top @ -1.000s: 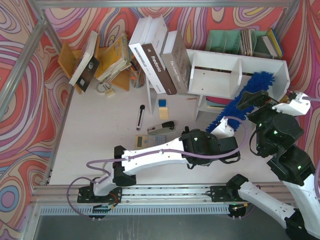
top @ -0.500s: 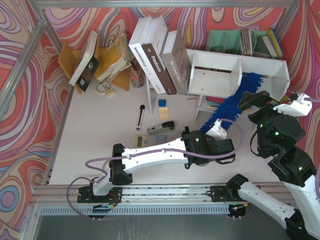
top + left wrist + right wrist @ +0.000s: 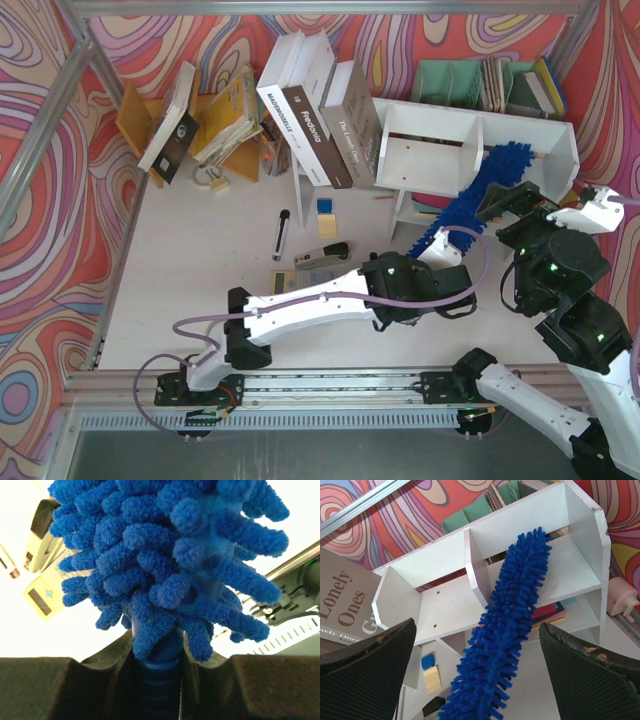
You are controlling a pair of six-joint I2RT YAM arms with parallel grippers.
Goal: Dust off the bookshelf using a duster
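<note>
The white bookshelf (image 3: 430, 150) (image 3: 445, 600) stands at the back right, its two compartments open towards me. The blue duster (image 3: 470, 205) (image 3: 517, 610) (image 3: 165, 555) slants up from my left gripper, clear of the table, and its fluffy head lies across the divider and into the right compartment. My left gripper (image 3: 447, 252) (image 3: 157, 652) is shut on the duster's ribbed blue handle. Just right of the head hovers my right gripper (image 3: 508, 205) (image 3: 476, 626), wide open and holding nothing, with the duster seen between its fingers (image 3: 370, 655).
Large books (image 3: 320, 120) lean against the shelf's left end. A teal file organiser (image 3: 470, 85) stands behind it and an orange book rack (image 3: 225, 120) at the back left. A stapler (image 3: 322, 257), a marker (image 3: 282, 235), a calculator (image 3: 290, 282) and sticky notes (image 3: 326, 215) lie mid-table.
My left gripper swung the duster a little left and then back right, and the head now lies slightly higher in the right compartment. The right arm has stayed still.
</note>
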